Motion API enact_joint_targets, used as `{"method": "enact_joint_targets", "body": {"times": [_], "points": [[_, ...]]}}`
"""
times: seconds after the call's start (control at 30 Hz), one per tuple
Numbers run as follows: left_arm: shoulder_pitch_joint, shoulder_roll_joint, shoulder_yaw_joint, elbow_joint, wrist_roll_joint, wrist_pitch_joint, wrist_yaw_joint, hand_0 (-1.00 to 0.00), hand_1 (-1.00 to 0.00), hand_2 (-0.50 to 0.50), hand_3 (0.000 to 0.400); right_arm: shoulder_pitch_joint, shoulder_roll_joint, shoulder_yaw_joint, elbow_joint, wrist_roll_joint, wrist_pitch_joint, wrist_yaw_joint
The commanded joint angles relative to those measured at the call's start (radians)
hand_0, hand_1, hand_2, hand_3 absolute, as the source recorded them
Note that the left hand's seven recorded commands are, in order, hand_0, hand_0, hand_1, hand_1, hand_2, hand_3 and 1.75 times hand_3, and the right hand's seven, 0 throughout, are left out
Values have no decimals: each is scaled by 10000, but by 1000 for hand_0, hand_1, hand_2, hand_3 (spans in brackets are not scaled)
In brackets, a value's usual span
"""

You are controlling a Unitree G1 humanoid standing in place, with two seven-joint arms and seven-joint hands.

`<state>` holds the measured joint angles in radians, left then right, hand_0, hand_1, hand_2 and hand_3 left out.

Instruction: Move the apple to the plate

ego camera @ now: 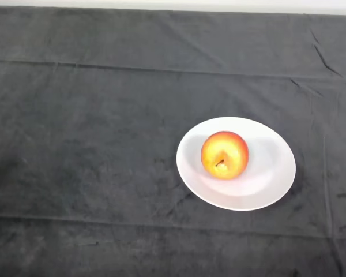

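While it lies stem-up, the apple [224, 154] rests on the white plate [265, 187], left of centre

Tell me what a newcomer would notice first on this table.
A red and yellow apple catches the eye first, sitting on a white plate right of centre, a little left of the plate's middle. Around them lies only the dark cloth, creased in long folds.

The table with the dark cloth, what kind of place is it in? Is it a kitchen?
Probably a robot test table, not a kitchen. A dark cloth covers the whole table, and only a white plate with an apple on it is there. A pale strip shows behind.
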<state>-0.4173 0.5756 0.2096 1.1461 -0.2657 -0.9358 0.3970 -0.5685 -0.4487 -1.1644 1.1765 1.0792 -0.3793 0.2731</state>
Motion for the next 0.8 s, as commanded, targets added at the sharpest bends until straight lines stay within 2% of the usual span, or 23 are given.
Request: {"method": "enact_joint_targets", "body": {"times": [0.03,0.8], "points": [[-522,84,276,431,119,-234,-83,0,0,0,0,-276,-106,-154,-140,228,-116,152],[-625,-50,671,671,480,-343,-221,0,0,0,0,-282,-115,-162,-118,232,-121,170]]}}
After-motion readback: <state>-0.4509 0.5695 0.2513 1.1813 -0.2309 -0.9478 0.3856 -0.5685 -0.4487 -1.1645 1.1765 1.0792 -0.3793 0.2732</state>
